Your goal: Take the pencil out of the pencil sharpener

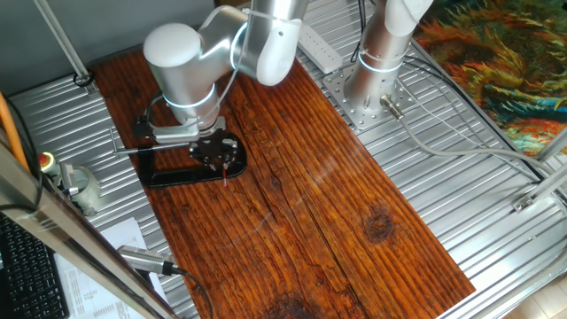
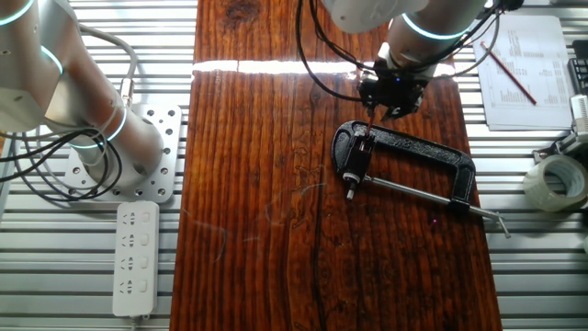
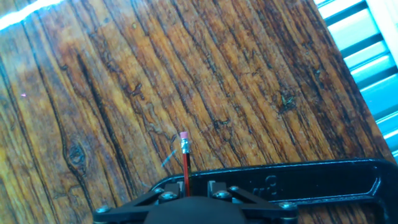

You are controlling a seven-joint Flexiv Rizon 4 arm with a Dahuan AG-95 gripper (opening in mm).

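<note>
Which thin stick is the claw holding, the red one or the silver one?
Neither yet; the red pencil is between the open fingers, pink eraser tip showing. The silver screw rod lies apart, threaded through the black clamp.

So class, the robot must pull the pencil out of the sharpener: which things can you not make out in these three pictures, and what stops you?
- Pencil sharpener: hard to make out, a black block held in the black clamp; in the hand view the gripper body hides where the pencil ends.
- Gripper fingers: too small and dark against the black clamp in both fixed views; cut off by the bottom edge in the hand view.
- Pencil tip: hidden in the hand view; only the eraser end shows.
</note>
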